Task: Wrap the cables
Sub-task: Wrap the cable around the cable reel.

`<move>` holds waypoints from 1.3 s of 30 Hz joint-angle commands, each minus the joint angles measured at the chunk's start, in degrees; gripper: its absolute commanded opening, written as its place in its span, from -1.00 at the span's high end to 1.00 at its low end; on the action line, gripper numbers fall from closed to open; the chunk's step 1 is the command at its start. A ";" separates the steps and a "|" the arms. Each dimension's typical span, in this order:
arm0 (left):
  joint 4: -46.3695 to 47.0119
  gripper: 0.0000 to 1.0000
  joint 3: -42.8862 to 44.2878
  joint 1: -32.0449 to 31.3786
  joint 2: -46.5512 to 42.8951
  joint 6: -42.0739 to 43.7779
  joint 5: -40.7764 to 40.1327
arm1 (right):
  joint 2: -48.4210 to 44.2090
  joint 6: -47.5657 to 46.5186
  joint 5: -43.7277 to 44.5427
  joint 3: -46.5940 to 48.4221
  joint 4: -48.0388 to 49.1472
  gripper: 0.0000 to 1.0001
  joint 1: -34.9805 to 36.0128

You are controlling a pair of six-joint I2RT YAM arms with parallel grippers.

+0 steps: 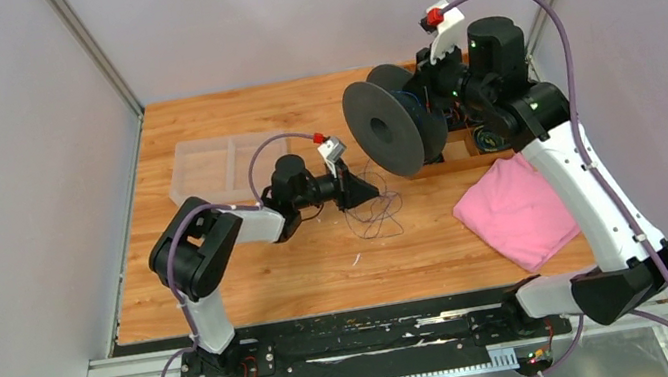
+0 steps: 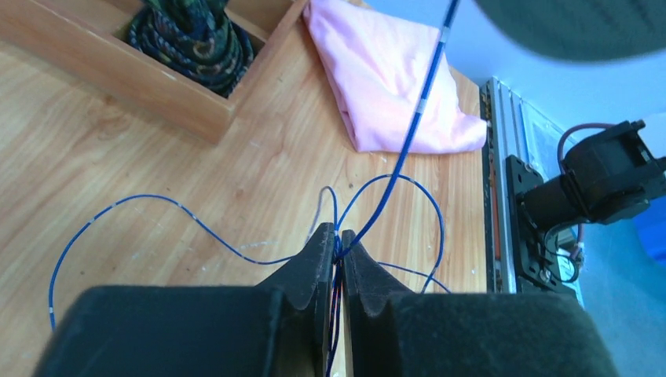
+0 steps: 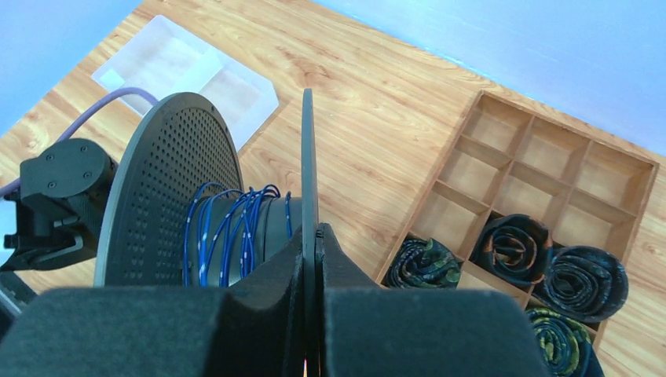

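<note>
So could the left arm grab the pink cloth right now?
Probably not yet. The left gripper is shut on the blue cable, so it is busy. Only bare table and loose cable loops lie between it and the pink cloth, so letting go might be enough.

**What we cannot see or make out**

From above, we can barely pick out the thin blue cable [image 1: 375, 214] against the wood and cannot trace it up to the black perforated spool [image 1: 381, 128]. That spool and the right arm hide most of the wooden compartment tray [image 1: 467, 159]. In the left wrist view the cable is hidden between the closed fingers of the left gripper [image 2: 338, 255] and runs off the top edge, where the spool's flange is a blurred, cropped dark shape. In the right wrist view the nearest rolled dark patterned fabric bundle [image 3: 561, 338] is cut off by the bottom edge.
</note>
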 commanded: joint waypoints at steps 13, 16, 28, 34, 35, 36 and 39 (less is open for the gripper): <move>-11.92 0.99 -1.04 -6.24 -4.93 12.25 3.49 | 1.84 0.44 10.61 4.18 1.76 0.99 -0.73; -15.67 0.99 -1.35 -8.04 -6.39 15.74 3.19 | 2.45 -0.49 13.48 4.76 1.80 0.99 -0.68; -36.69 0.99 1.91 -13.94 -15.80 30.68 -0.07 | 2.22 -4.26 21.08 -0.91 6.04 0.99 -0.65; -47.64 0.99 6.62 -16.22 -16.97 35.37 -0.44 | 2.12 -5.30 22.83 -3.70 8.44 0.99 -0.63; -48.43 0.99 6.90 -16.36 -16.98 35.80 -0.44 | 2.19 -5.51 23.20 -3.82 8.57 0.99 -0.60; -49.47 0.99 7.24 -16.55 -16.93 36.68 -0.44 | 2.33 -5.77 23.74 -3.88 8.77 0.99 -0.56; -57.56 0.99 9.97 -17.62 -16.01 43.48 -0.68 | 2.51 -7.39 26.12 -4.21 9.84 0.99 -0.60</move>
